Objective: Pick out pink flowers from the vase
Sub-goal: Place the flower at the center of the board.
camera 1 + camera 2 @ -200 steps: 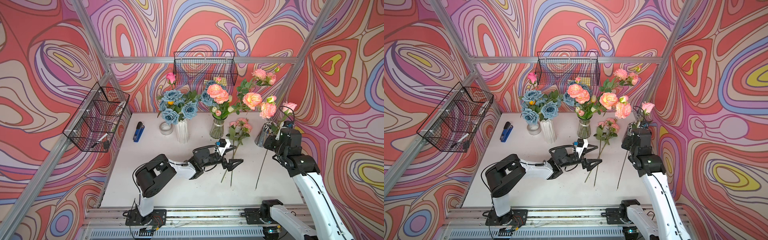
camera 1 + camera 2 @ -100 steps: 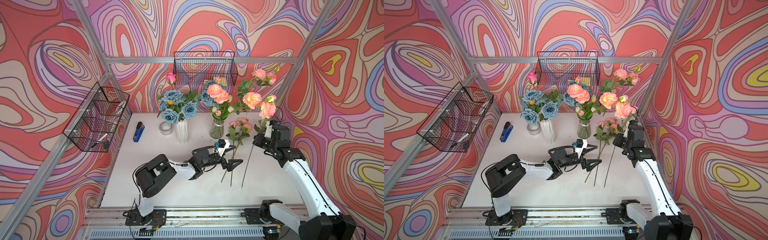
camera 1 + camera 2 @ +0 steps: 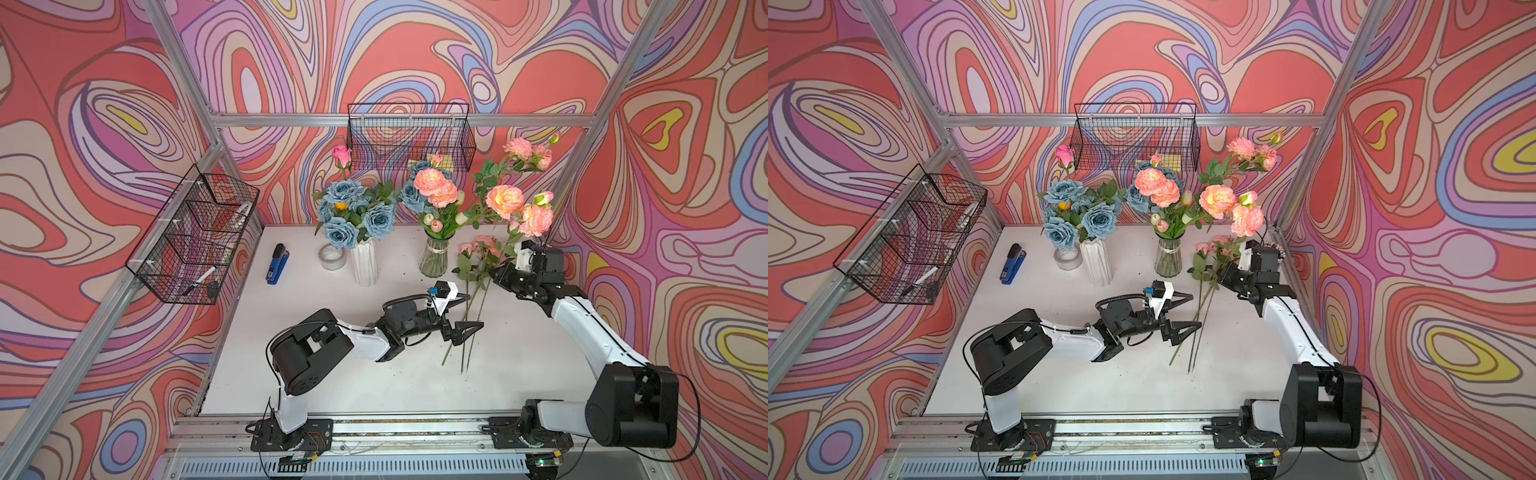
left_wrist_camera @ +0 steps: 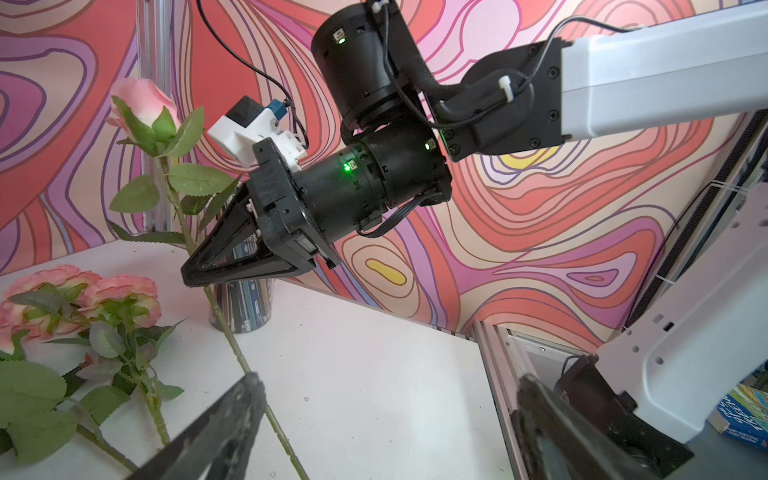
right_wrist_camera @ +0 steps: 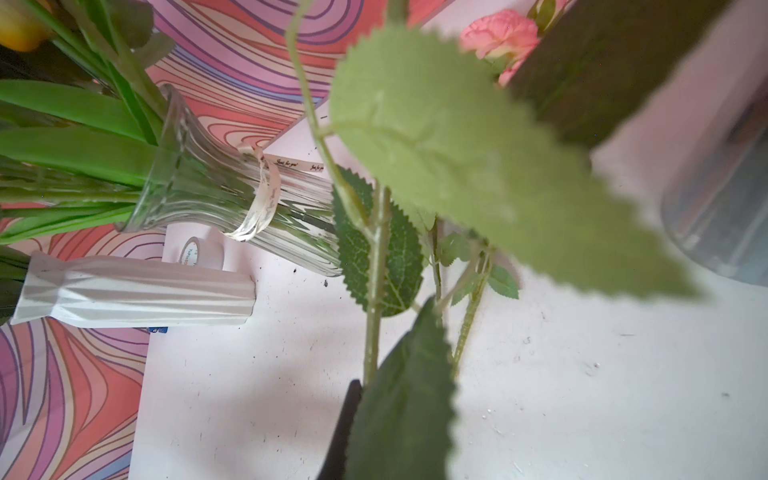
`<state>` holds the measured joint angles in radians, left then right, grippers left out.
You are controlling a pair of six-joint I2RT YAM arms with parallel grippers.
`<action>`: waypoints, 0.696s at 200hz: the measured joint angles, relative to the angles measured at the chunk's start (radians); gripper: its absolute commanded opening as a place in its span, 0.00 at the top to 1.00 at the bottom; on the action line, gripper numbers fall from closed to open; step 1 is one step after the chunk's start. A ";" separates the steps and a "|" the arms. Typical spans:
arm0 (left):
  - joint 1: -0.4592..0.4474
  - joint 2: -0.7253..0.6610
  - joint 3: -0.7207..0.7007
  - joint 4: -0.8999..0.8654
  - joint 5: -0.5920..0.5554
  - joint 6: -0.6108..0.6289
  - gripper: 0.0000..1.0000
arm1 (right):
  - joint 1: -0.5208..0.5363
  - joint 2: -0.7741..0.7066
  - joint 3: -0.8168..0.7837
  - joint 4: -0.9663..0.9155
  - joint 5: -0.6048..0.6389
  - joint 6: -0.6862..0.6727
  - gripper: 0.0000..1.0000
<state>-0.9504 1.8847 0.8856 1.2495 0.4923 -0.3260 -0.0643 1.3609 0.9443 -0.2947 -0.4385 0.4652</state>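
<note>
Near table is open; at the back a stapler, tape roll, white vase and glass vase bar the way, pink flowers lying beside them

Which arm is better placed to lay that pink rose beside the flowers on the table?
Likely right: the right end effector grips the pink rose by its stem, low beside the pink flowers on the table. The left end effector is open and empty.

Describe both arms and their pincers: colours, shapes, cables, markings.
The left arm and right arm have white shells and black cylindrical joints. The left pincer and right pincer are black with triangular fingers, each by a white camera block with a blue plug. Black cables loop outside.
</note>
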 measured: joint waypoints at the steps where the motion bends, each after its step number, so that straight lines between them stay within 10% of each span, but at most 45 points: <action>1: 0.000 0.000 -0.001 0.000 0.000 0.000 0.05 | 0.000 0.004 0.002 0.000 -0.002 0.000 1.00; 139: 0.000 0.007 -0.063 0.004 -0.115 0.021 0.00 | 0.000 0.315 0.157 -0.097 -0.092 -0.054 1.00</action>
<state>-0.9501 1.8915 0.8230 1.2537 0.3771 -0.3050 -0.0643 1.6764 1.1015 -0.3916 -0.5304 0.4110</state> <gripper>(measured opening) 0.994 0.058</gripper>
